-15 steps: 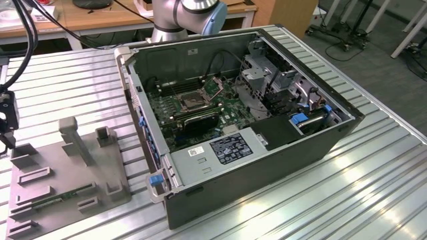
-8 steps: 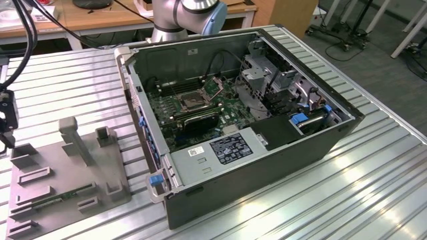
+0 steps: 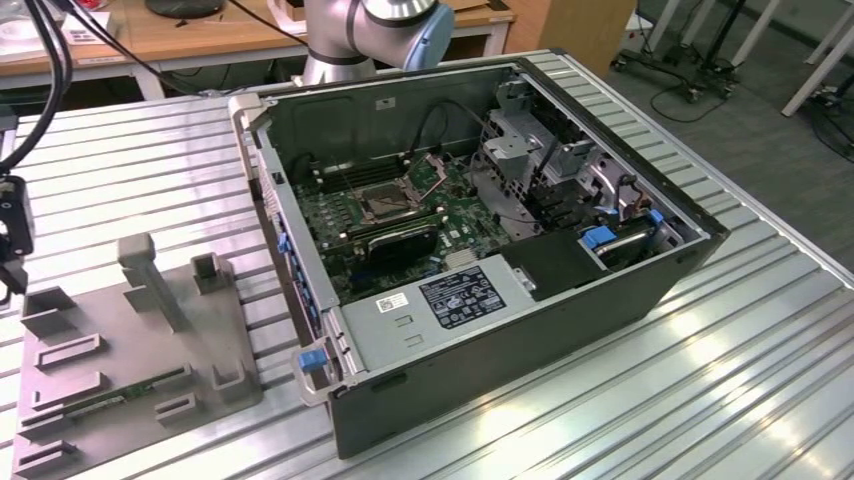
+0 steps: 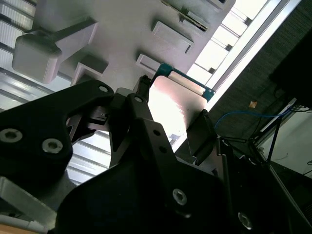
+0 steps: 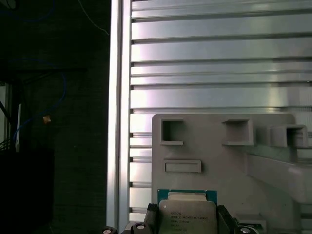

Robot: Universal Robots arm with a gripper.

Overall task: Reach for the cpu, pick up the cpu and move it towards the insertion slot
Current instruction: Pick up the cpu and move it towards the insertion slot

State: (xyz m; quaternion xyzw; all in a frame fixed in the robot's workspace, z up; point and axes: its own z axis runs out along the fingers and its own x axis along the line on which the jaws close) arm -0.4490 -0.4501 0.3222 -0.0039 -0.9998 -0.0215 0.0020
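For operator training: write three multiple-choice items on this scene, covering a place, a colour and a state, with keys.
1. Where is the square dark insertion slot with the silvery metal frame?
A. On a gray plate
B. Inside the open black computer case
C. On a wooden desk

2. What colour is the rim around the pale metal top of the small flat square cpu?
A. Red
B. Yellow
C. Green

3. What is the state of the black tool?
A. Shut on the cpu
B. Open, away from the cpu
C. Shut on a memory stick

Key:
1 B, in the exterior view the slot lies within the case walls.
2 C, a green edge borders the cpu in both wrist views.
3 A, its fingers flank and grip opposite edges of the cpu in both wrist views.
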